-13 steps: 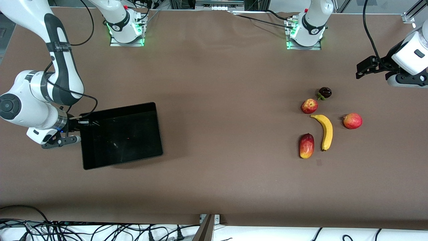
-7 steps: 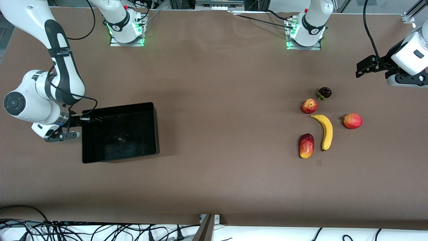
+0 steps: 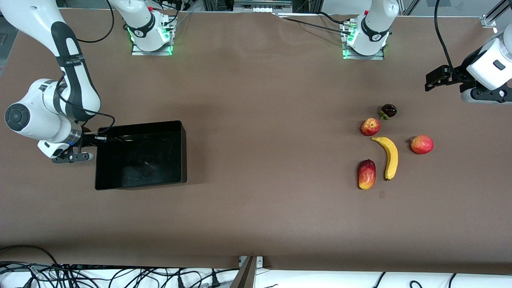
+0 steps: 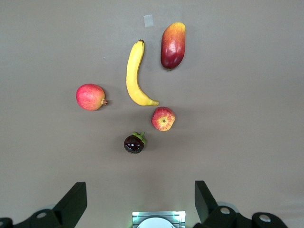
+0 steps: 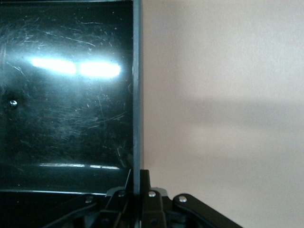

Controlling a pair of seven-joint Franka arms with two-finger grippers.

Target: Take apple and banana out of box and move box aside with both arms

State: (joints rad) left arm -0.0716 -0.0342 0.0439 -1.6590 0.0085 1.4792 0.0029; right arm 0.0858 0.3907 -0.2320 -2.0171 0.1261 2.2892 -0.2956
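The black box (image 3: 138, 160) lies toward the right arm's end of the table. My right gripper (image 3: 97, 138) is shut on its end wall, which shows in the right wrist view (image 5: 137, 95) running between the fingers of the right gripper (image 5: 138, 179). The box is empty. The yellow banana (image 3: 390, 157) and the red apple (image 3: 370, 126) lie toward the left arm's end. They also show in the left wrist view, banana (image 4: 134, 71) and apple (image 4: 163, 118). My left gripper (image 3: 431, 79) is open and empty, held up beside the fruits (image 4: 137, 204).
A red-yellow mango (image 3: 367, 174) lies beside the banana and nearer the front camera. A dark mangosteen (image 3: 388, 111) lies just past the apple, toward the bases. Another round red fruit (image 3: 421, 144) lies beside the banana. Brown table lies between box and fruits.
The right gripper has drawn the box a little toward the bases and the right arm's end, and the box's tilt has changed so its walls show. The left arm has barely moved.
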